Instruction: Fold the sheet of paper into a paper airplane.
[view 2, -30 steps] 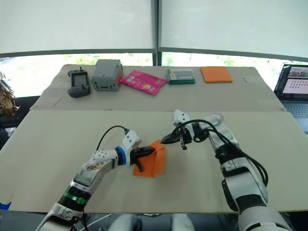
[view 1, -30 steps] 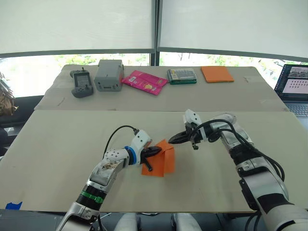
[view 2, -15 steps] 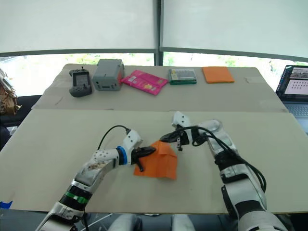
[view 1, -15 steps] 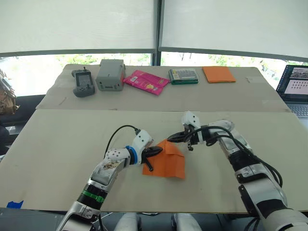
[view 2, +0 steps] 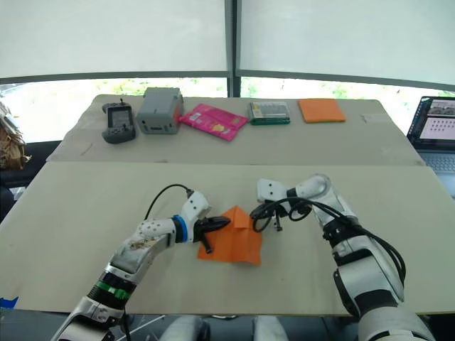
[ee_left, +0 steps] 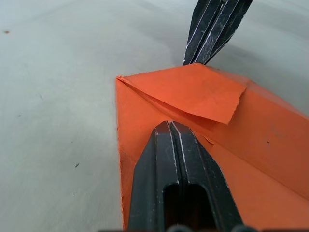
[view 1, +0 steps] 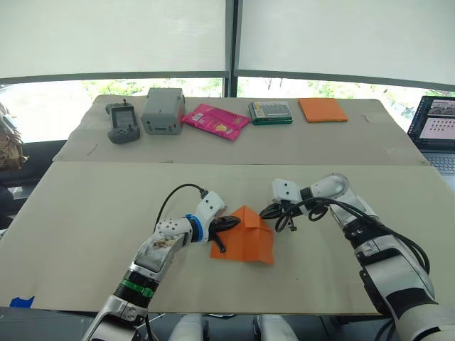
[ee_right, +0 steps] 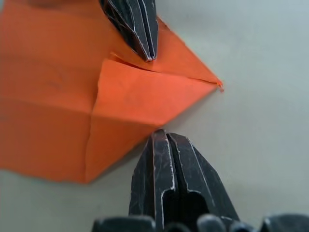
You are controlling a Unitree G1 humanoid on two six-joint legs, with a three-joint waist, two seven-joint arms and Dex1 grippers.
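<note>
Orange and creased, the sheet of paper (view 1: 244,242) lies flat near the front middle of the pale table (view 1: 85,213), one corner flap folded over; the left gripper (view 1: 229,224), fingers pressed together, rests its tip on the sheet, likely pinning it so the fold holds. The right gripper (view 1: 268,211), fingers likewise together and empty, sits on the table just beside the folded point. Along the far side by the windows (view 1: 43,106) lie a grey box (view 1: 162,111), a pink packet (view 1: 215,121) and an orange pad (view 1: 323,109), with a laptop (view 1: 435,131) at the right edge.

Matt paper on a matt table

The sheet of paper (ee_left: 193,101) is thin, matt orange, creased, with one ragged edge. The table (view 1: 92,213) looks like smooth, dull beige board. The left gripper's fingers (ee_left: 178,169) are black, ribbed, faintly glossy plastic.
</note>
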